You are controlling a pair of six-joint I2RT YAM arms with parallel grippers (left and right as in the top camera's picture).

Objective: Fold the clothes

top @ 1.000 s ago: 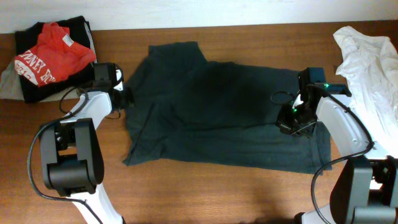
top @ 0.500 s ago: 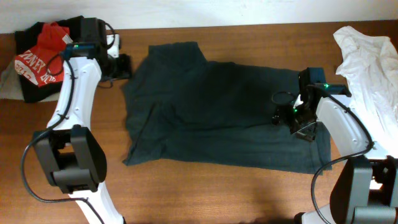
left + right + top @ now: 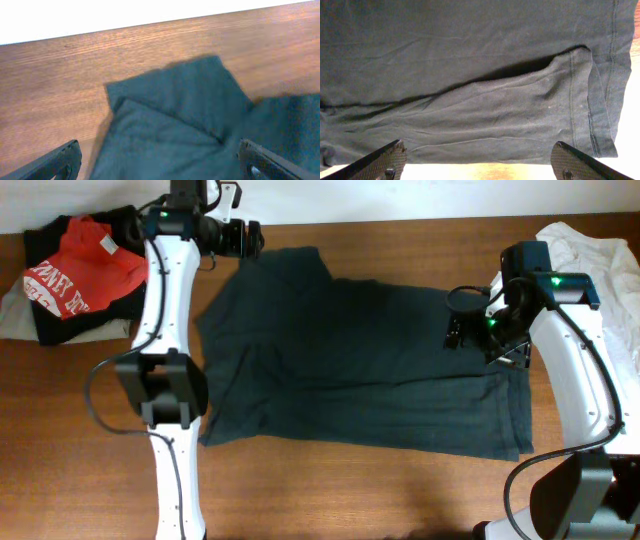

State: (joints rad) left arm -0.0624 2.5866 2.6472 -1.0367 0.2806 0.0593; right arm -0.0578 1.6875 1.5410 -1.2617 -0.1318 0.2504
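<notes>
Charcoal clothes (image 3: pixel 360 370) spread flat, right hem doubled over, wooden table (image 3: pixel 350 490) showing around

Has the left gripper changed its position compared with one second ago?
Yes. In the overhead view, the left gripper moved up and right: from lower than the red T-shirt to level with its top, at the dark garment's upper sleeve.

The overhead camera looks straight down from high on the whole table (image 3: pixel 350 490) and the clothes (image 3: pixel 360 370). The left wrist camera, near and tilted, faces past the left fingers (image 3: pixel 55 162) onto the cloth's far corner and the table's edge. The right wrist camera looks steeply down, very near, between the right fingers (image 3: pixel 375 160), onto the cloth's right end. The overhead view holds both patches.
</notes>
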